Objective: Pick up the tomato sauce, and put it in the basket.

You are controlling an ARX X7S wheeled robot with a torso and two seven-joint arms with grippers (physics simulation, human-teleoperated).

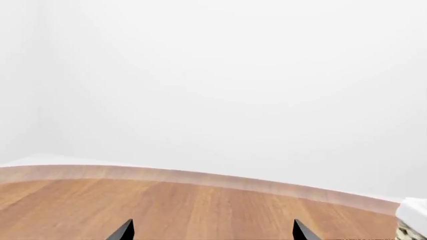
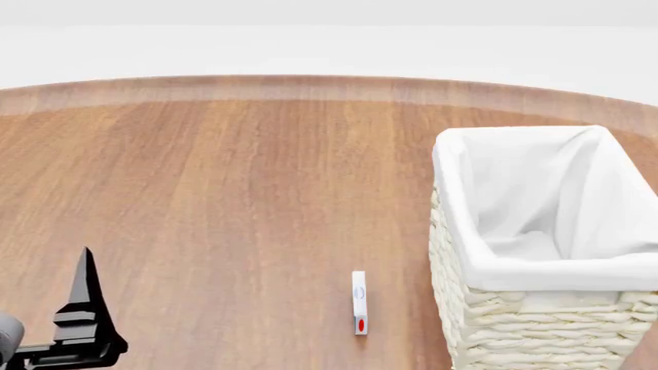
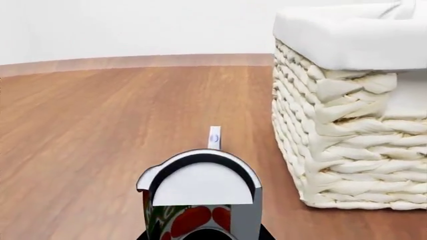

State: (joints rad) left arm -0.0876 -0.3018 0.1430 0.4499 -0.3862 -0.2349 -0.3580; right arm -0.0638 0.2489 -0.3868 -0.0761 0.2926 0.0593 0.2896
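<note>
The tomato sauce [image 3: 200,202] fills the bottom centre of the right wrist view, close to the camera, upright, with its pale round top showing. The wooden table [image 2: 226,193] spans every view. The basket [image 2: 535,339] stands at the right of the head view, its white liner folded over the rim. The left gripper [image 1: 213,232], at the head view's lower left, has its fingertips spread wide over bare wood. The right gripper pinches the can. A small white slip [image 2: 359,302] lies just left of the basket.
</note>
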